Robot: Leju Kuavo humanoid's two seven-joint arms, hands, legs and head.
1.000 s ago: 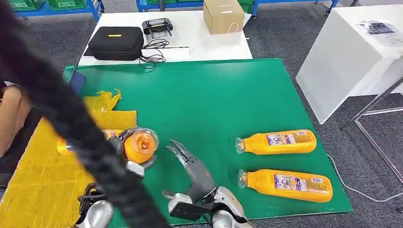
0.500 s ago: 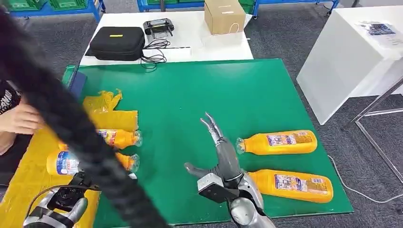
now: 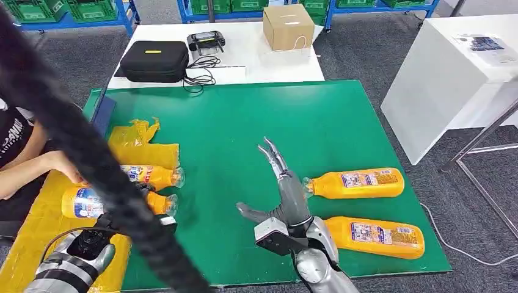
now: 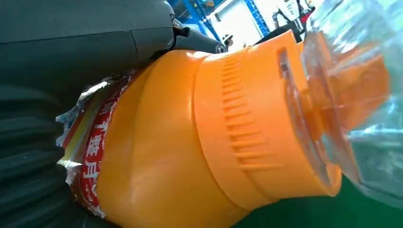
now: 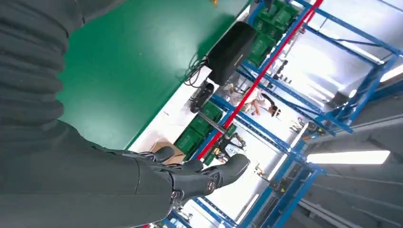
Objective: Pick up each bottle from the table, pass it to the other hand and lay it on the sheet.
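Two orange bottles (image 3: 355, 183) (image 3: 374, 237) lie on the green mat (image 3: 232, 122) at the right. My right hand (image 3: 286, 194) stands open just left of them, fingers stretched upward and holding nothing; its fingers (image 5: 199, 178) are spread in the right wrist view. On the yellow sheet (image 3: 33, 232) at the left lie two more bottles. The farther bottle (image 3: 153, 176) is free. The nearer bottle (image 3: 82, 203) rests on the sheet with my left hand (image 3: 101, 235) gripping it. The left wrist view shows this bottle (image 4: 190, 142) pressed against my thumb (image 4: 85, 38).
A thick black cable (image 3: 85, 152) crosses the head view from upper left to bottom centre and hides part of my left hand. A person's hand (image 3: 61, 163) reaches onto the sheet. A black case (image 3: 153, 60), cardboard box (image 3: 288, 25) and white table (image 3: 452, 73) stand beyond.
My left hand carried its bottle from above the mat's left edge down onto the sheet. My right hand swung right towards the two lying bottles. The person's hand came closer to the sheet.
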